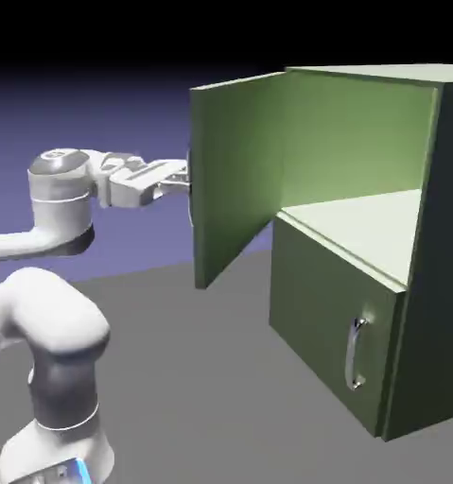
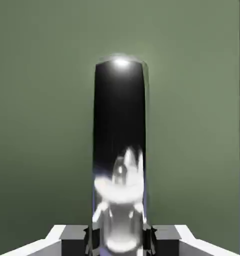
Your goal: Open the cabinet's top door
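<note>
Top door swung wide; handle mostly hidden in exterior view.

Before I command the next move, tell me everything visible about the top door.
The top door is a flat, upright olive-green panel, looking painted and smooth. It stands wide open, swung out from the cabinet. Its outer face bears a shiny silver bar handle, which the gripper is closed on.

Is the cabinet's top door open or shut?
Open: the top door stands swung out from the cabinet, and its pale green inside shows.
</note>
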Robot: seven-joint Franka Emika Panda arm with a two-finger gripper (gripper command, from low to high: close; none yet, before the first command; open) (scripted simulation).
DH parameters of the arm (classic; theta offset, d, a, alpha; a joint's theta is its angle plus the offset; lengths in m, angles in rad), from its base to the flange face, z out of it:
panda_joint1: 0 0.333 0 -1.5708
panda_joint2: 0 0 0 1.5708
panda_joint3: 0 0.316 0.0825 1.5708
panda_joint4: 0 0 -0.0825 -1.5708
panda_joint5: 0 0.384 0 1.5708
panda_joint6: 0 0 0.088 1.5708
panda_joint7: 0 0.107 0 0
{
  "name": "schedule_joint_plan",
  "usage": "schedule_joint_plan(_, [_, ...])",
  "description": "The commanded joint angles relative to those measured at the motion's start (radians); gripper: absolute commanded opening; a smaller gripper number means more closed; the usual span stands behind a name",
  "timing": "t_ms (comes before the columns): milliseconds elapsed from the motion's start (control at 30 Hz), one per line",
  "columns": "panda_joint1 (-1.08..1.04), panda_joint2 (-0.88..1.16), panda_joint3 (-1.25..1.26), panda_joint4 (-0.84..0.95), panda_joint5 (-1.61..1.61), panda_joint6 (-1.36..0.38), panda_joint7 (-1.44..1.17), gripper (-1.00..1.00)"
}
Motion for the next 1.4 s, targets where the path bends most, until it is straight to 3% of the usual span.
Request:
schedule_joint_plan(0, [-0.003,0.016,0.036,0.018,0.034,-0.032,0.003,-1.00])
schedule_joint_plan(267, [-0.128,0.169,0.326,0.240,0.277,-0.298,0.038,-1.00])
schedule_joint_plan(867, [-0.726,0.296,0.792,0.893,0.540,-0.802,0.015,-1.00])
schedule_joint_plan(967, [-0.819,0.226,0.815,0.966,0.585,-0.831,-0.046,-1.00])
schedule_joint_plan(1300, [-0.911,-0.136,0.697,0.934,0.746,-0.701,-0.323,-1.00])
schedule_joint_plan(1367, [-0.968,-0.154,0.698,1.003,0.757,-0.747,-0.349,-1.00])
